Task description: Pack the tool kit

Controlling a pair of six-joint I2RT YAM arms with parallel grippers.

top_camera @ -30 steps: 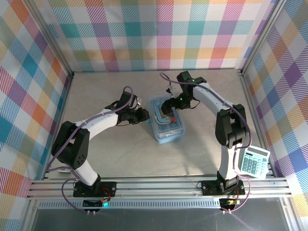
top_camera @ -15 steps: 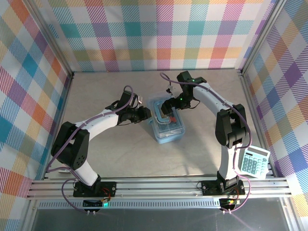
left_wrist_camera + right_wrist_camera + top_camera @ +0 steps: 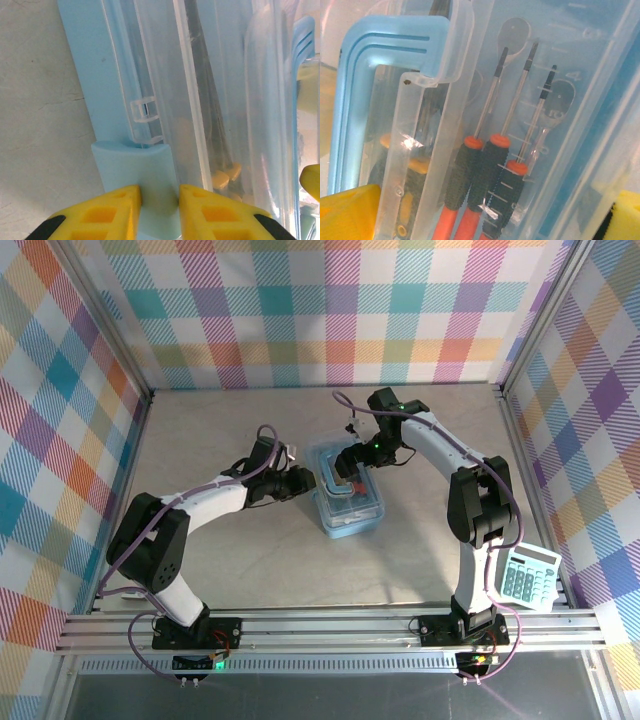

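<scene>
Left gripper (image 3: 157, 200) flanks the latch (image 3: 120, 165) at 9 o'clock on the case (image 3: 355, 520), pinch untellable; right gripper (image 3: 487, 215) gapes wide over the lid (image 3: 580, 75); a skewed push could skid the case, leaving it unlatched.

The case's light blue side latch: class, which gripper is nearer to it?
Left. The left gripper has its fingertips right at the latch; the right gripper hovers open over the case, above the screwdrivers.
</scene>
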